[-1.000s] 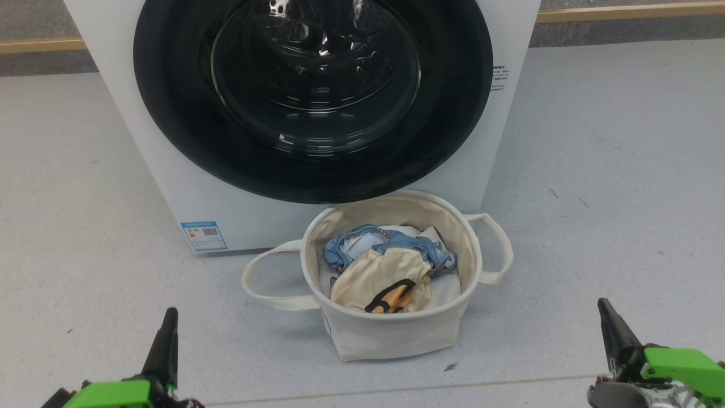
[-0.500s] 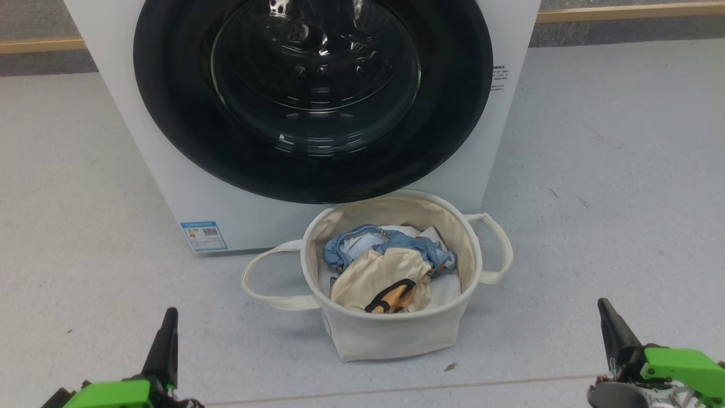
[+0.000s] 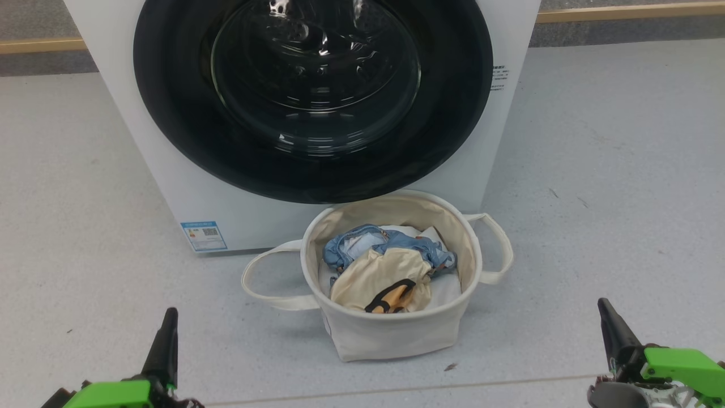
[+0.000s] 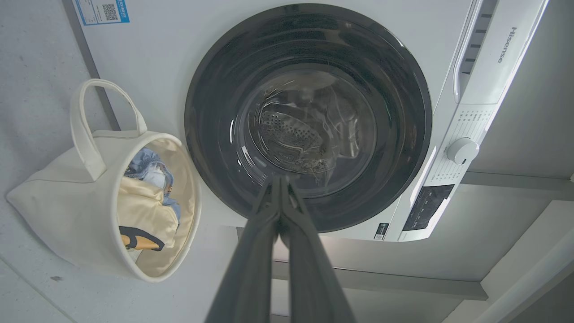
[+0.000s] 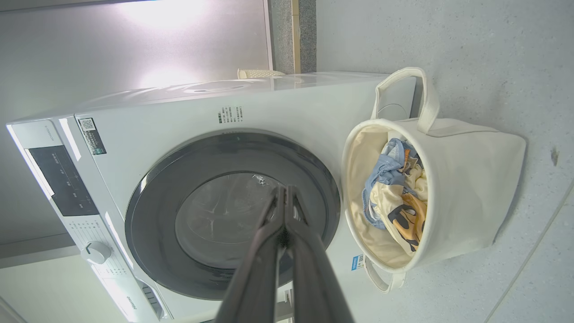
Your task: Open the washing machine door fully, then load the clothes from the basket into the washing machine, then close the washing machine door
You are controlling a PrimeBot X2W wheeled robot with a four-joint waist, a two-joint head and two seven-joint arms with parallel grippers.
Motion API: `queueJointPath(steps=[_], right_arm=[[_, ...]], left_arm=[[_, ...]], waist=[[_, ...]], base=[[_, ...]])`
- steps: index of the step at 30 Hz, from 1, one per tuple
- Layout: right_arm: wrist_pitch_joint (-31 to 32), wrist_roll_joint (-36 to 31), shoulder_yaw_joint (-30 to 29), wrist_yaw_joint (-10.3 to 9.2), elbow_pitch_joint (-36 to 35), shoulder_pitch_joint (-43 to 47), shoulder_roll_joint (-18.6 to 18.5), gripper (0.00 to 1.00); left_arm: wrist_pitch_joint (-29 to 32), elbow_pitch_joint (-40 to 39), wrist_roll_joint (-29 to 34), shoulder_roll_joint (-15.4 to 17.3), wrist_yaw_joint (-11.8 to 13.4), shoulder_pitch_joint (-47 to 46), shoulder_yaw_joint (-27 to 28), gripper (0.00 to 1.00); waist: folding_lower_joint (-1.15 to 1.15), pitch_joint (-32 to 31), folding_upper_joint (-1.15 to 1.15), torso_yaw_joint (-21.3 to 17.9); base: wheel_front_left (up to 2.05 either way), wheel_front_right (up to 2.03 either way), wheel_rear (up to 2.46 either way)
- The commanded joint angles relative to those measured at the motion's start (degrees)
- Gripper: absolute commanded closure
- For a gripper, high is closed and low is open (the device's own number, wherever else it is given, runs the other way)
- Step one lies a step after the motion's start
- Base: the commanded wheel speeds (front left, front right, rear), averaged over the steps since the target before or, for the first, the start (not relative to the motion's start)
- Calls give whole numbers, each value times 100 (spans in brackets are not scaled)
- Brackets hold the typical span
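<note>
- Jaws pressed together, gripping nothing, on the left gripper (image 3: 169,320) at lower left of the head view and the right gripper (image 3: 605,311) at lower right.
- Both held low, dark fingers pointing up the frame, well apart from each other and touching nothing.
- In each wrist view, closed fingertips aimed at the washing machine door (image 3: 314,85), shut against the white washing machine (image 3: 170,192) at upper centre.
- Round cream basket (image 3: 391,334) on the grey floor (image 3: 595,170), centre frame, just below the door, loop handles out to either side.
- Inside it, the clothes (image 3: 385,272): blue denim piece behind, cream printed piece in front.
</note>
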Motion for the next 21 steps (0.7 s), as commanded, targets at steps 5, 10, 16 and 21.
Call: queueJointPath(steps=[5,10,16,21], right_arm=[[46,-24,106,6,-176,-282,-30,100],[46,-24,106,6,-176,-282,-30,100],[46,-24,106,6,-176,-282,-30,100],[46,-24,105,6,-176,-282,-29,100]], left_arm=[[45,-152,59,34,-40,-246,200,100],[46,-152,60,33,-40,-246,201,100],[47,-152,61,33,-40,-246,201,100],[47,-152,61,33,-40,-247,202,100]], waist=[[0,0,0,0],[0,0,0,0],[0,0,0,0],[0,0,0,0]], base=[[0,0,0],[0,0,0],[0,0,0],[0,0,0]])
